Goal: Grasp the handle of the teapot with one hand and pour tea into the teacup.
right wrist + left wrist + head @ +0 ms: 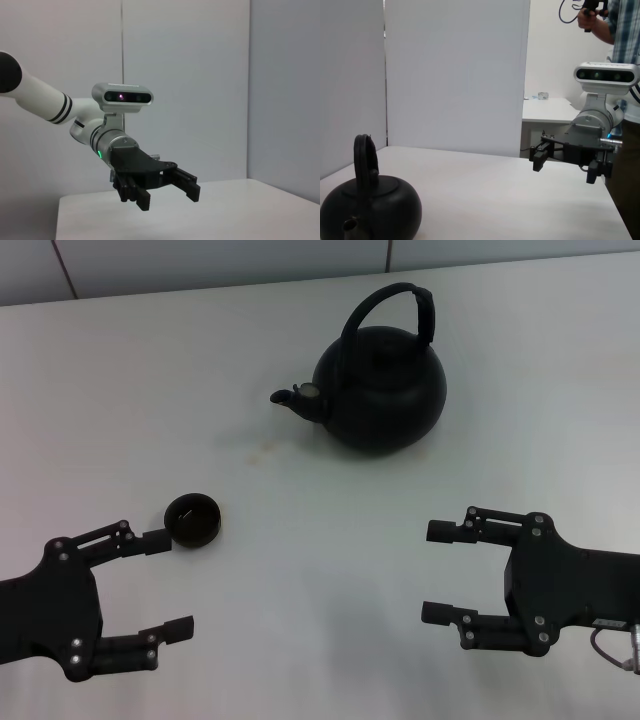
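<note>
The round matte-black teapot (380,385) stands at the back centre of the white table, its arched handle (390,305) upright and its short spout (290,397) facing left. The small dark teacup (192,521) sits on the table left of centre, in front of the spout. My left gripper (172,585) hovers open at the near left, one fingertip close beside the cup without touching it. At the near right my right gripper (433,572) is open and holds nothing, well in front of the teapot. The left wrist view shows the teapot (370,210), its handle (365,160) and the right gripper (565,169) farther off. The right wrist view shows only the left gripper (169,197), open.
The white table (300,470) ends at plain white panels at the back. White partition panels (455,75) stand behind the table. A person in a plaid shirt (620,30) stands beyond the right arm, near a second white table (545,110).
</note>
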`<state>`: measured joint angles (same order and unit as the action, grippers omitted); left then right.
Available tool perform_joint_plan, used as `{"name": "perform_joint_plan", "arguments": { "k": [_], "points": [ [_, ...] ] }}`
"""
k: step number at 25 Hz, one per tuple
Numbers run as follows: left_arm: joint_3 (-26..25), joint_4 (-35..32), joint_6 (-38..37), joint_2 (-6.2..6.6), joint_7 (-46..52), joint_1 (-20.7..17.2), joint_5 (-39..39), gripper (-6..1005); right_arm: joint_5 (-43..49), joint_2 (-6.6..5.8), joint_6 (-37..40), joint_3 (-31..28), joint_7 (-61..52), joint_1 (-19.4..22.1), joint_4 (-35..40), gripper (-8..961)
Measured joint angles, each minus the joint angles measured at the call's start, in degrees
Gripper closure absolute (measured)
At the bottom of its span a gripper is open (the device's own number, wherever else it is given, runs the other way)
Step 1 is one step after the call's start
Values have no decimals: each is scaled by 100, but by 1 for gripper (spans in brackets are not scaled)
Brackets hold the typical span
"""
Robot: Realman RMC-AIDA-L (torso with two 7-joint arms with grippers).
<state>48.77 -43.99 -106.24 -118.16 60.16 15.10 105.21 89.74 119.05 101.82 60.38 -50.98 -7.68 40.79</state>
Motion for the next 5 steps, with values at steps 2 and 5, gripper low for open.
{"name": "perform_joint_plan", "arguments": {
  "k": [2,5],
  "points": [
    [0,9,9,0,-1,7,-1,152,0,1,4,1,1,0,0,243],
    [5,19,99,-4,-10,31,-1,152,0,5,10,1,5,-19,-1,243]
  ]
}}
